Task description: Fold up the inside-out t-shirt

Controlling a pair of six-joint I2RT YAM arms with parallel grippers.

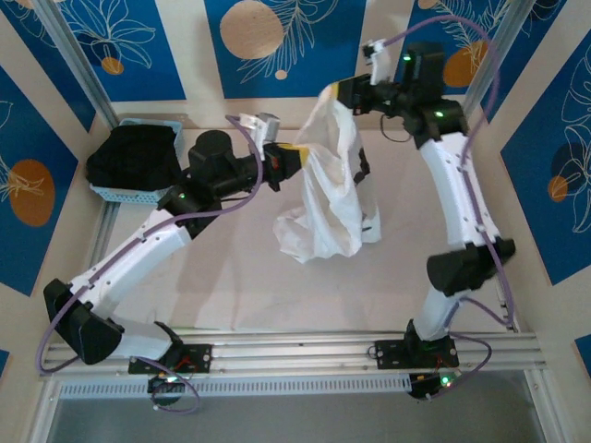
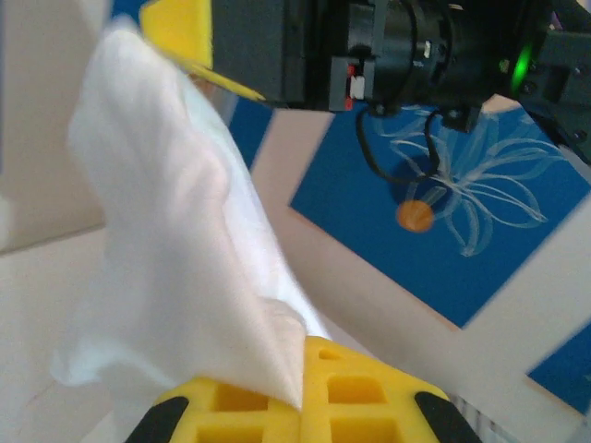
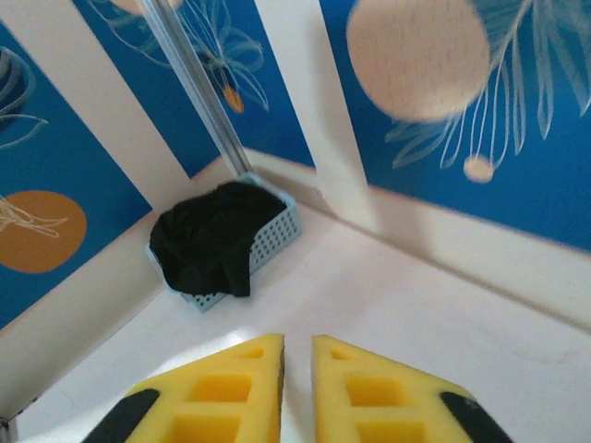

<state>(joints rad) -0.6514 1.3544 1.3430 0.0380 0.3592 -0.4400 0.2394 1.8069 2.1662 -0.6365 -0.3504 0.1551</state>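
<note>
The white inside-out t-shirt [image 1: 325,198] hangs bunched above the middle of the table, held up at one point, with small black marks along its right edge. My left gripper [image 1: 294,159] is shut on its left upper edge; in the left wrist view the cloth [image 2: 175,240] rises out of the closed yellow fingers [image 2: 305,349]. My right gripper [image 1: 331,94] is at the shirt's highest point, farther back and higher. In the right wrist view its yellow fingers [image 3: 297,343] stand almost together, with no cloth between them. The right gripper's yellow finger [image 2: 185,32] meets the cloth's top.
A light blue basket [image 1: 115,192] holding a black garment [image 1: 134,155] sits in the back left corner, also seen in the right wrist view [image 3: 268,235]. Blue and cream patterned walls close in the table on three sides. A metal rail [image 1: 295,351] runs along the near edge.
</note>
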